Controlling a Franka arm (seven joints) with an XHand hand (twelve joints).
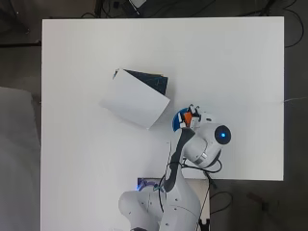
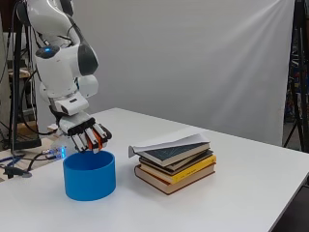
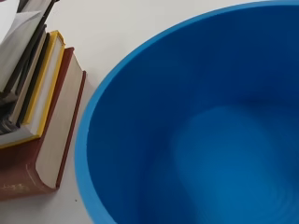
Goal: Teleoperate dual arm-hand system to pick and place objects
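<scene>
Setting: white table (image 2: 251,193) before a pale grey backdrop (image 2: 193,63), with dark floor showing round the table's edges in the overhead view.
Blue tub: a round, open-topped blue container (image 2: 89,181) stands upright on the table near the arm's side; the wrist view looks down into it (image 3: 210,140) and shows only bare blue wall and floor.
Orange item: a small orange piece (image 2: 98,139) shows among the fingers; what it is cannot be told.
Hand: the black and white hand (image 2: 87,135) hangs just above the tub's rim, fingers pointing down and curled around the orange piece; in the overhead view it (image 1: 190,118) covers most of the tub (image 1: 176,121).
Books: a stack of books (image 2: 175,166) lies just beside the tub, apart from it, a red-brown volume (image 3: 46,158) at the bottom, a yellow-edged one above.
Top cover: a white sheet or cover (image 1: 134,98) lies tilted over the stack.
Arm: white, rising from the table's edge (image 2: 60,58).
</scene>
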